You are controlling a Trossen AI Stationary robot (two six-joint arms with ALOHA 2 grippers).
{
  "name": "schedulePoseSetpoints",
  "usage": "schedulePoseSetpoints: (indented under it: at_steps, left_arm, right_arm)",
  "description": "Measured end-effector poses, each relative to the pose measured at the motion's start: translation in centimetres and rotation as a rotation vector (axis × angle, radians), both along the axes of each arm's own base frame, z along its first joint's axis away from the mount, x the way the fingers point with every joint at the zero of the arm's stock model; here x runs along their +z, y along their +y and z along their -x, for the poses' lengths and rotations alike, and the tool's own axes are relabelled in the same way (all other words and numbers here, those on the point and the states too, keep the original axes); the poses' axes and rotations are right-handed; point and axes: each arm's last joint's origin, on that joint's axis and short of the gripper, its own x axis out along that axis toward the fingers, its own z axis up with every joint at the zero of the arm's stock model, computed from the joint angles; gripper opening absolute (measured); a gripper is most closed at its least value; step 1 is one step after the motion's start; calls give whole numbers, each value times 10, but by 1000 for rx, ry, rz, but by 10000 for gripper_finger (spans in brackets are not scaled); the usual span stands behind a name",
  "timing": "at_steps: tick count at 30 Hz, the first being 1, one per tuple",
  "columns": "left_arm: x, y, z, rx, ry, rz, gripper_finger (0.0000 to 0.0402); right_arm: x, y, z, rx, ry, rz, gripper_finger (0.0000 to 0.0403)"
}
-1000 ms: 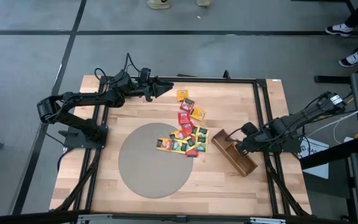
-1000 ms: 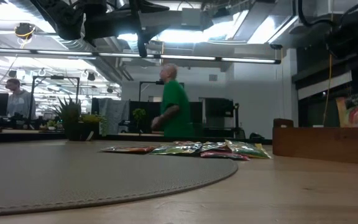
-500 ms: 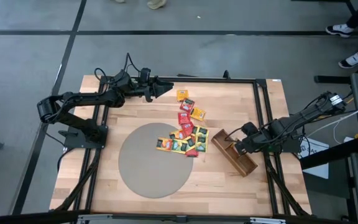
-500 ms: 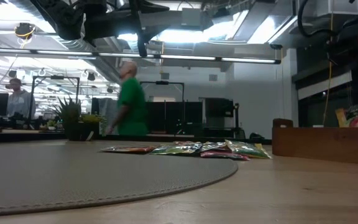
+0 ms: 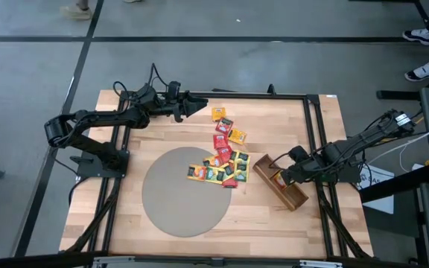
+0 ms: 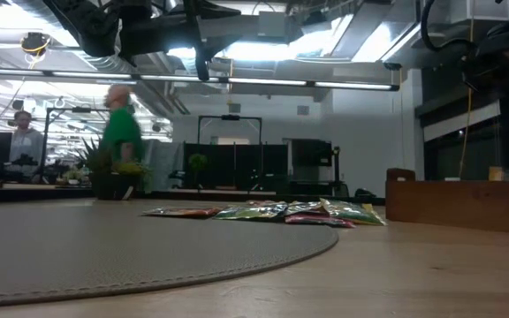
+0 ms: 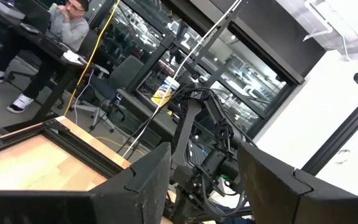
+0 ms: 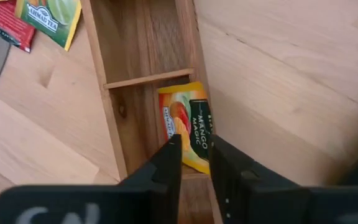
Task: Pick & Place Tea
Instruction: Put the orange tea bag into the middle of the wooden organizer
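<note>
Release underway: right gripper (image 8: 191,155) stood over the tray (image 8: 145,59), fingers parted, sachet (image 8: 191,127) dropped inside; next, lift toward nine o'clock.

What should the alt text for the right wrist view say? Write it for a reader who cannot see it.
A yellow-orange mango tea sachet lies face up inside a compartment of the wooden divided tray, just beyond the right gripper, whose two dark fingers are slightly apart. Red and green sachets lie on the table beyond the tray.

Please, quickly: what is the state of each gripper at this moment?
Left gripper: open, holding nothing, raised near the table's far edge.
Right gripper: fingers parted over the wooden tray, around a yellow-orange tea sachet; grip cannot be told.
</note>
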Motion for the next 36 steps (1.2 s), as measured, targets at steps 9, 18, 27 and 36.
schedulePoseSetpoints:
  at_steps: [9,18,27,36]
  left_arm:
    - [-9,-1,-2,-52,87,-1,175]
    - [-38,-20,-10,-187,360,9,150]
    - [-69,-51,-10,-304,678,146,110]
    - [-75,-89,-3,-348,780,298,88]
  right_arm:
    - [15,0,-11,-27,-107,-17,125]
    - [36,-2,-45,9,-417,-67,125]
    - [30,1,-95,104,-602,-70,125]
    - [-1,-6,-150,289,-712,-131,66]
